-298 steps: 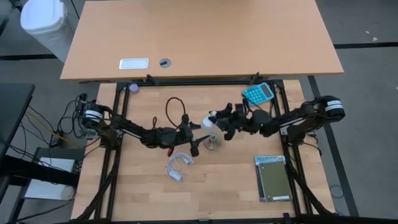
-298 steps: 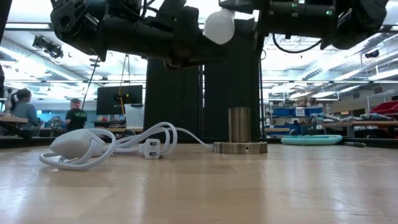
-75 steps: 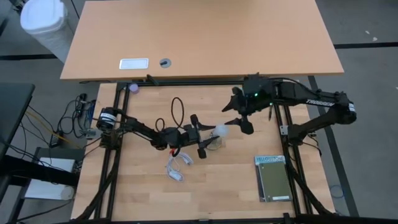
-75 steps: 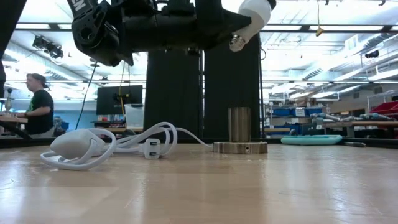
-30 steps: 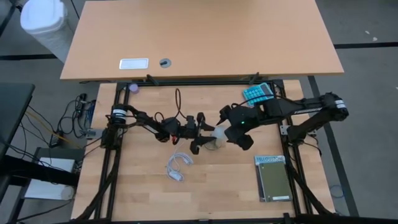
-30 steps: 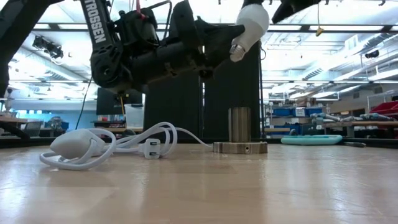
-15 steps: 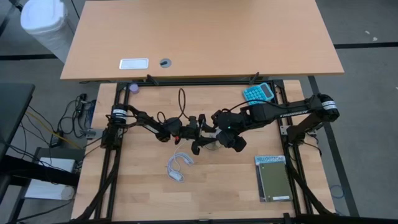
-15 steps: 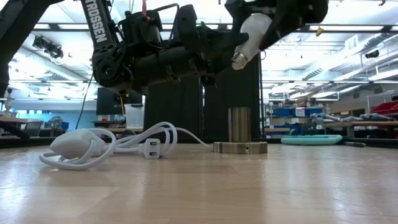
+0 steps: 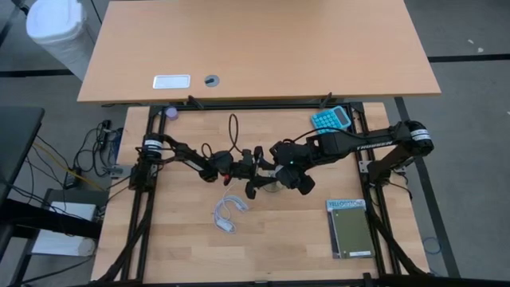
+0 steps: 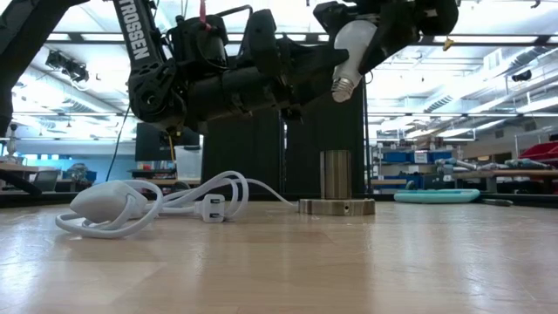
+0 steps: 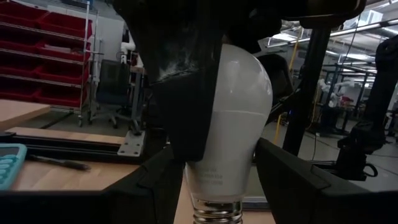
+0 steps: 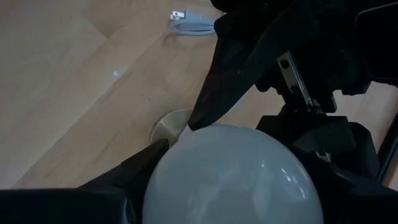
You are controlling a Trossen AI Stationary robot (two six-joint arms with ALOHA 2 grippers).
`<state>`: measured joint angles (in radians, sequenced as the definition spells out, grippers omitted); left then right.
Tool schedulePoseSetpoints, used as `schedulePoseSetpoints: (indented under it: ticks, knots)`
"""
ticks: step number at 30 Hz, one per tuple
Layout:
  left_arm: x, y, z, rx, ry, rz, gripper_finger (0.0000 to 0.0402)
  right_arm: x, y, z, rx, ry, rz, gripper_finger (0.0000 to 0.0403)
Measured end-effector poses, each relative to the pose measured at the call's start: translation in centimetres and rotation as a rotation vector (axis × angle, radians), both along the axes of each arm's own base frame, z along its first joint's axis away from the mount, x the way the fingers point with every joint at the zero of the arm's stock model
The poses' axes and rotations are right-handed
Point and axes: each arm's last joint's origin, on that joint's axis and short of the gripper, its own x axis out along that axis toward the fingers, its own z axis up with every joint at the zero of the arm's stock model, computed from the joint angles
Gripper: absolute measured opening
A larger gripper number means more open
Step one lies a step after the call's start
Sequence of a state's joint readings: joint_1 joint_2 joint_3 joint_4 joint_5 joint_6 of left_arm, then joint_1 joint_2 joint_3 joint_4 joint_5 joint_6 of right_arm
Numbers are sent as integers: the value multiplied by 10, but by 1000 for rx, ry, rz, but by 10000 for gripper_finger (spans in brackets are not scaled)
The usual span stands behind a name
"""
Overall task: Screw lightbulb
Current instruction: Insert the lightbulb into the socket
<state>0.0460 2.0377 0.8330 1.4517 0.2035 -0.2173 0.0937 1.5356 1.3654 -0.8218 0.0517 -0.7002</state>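
Note:
The white lightbulb (image 10: 353, 48) hangs in the air above the round metal socket (image 10: 336, 187), its screw base (image 10: 345, 87) pointing down and a little sideways. My right gripper (image 10: 370, 35) is shut on the bulb's dome. My left gripper (image 9: 259, 171) is open. In the left wrist view its two fingers (image 11: 158, 186) stand on either side of the bulb's neck (image 11: 214, 180), with a gap showing on one side. The socket (image 12: 166, 127) stands on the table below the bulb. My right gripper pinches the bulb's round glass dome (image 12: 230, 168) between its two fingers, one finger (image 11: 186, 93) lying down the dome's side. The fingers come from above, slanting in from the table's right. The bulb is lifted clear, tilted, base downward over the socket.
A coiled white cable with a plug (image 9: 227, 214) lies near the table's front left of the socket. A teal calculator (image 9: 331, 119) lies at the far right, and a green booklet (image 9: 351, 229) at the near right.
My right gripper has come from the table's right to the bulb held by my left gripper and taken hold of its dome. The bulb has tipped from slanting to more upright, its base lower and shifted slightly away from my left fingers.

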Motion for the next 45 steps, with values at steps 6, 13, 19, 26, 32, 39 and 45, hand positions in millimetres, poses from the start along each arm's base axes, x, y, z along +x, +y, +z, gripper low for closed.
schedulePoseSetpoints:
  ticks: [6,13,19,26,32,39,45]
  knots:
    - [0,0,0,3,4,2,202,0,0,0,2,-3,1,276]
    - [0,1,-1,3,5,4,202,0,0,0,3,-4,1,262]
    - [-1,10,-1,11,10,-2,203,0,0,1,9,-7,-19,275]
    - [-4,32,-1,-4,18,-65,204,-1,0,0,28,12,-35,266]
    - [-5,40,-1,25,20,-118,204,-1,-2,0,29,8,-41,272]
    - [-16,53,-9,49,64,-129,203,3,-16,-2,100,-13,-76,268]
    - [-47,51,-11,97,106,-26,203,6,-30,-17,130,-20,-106,272]
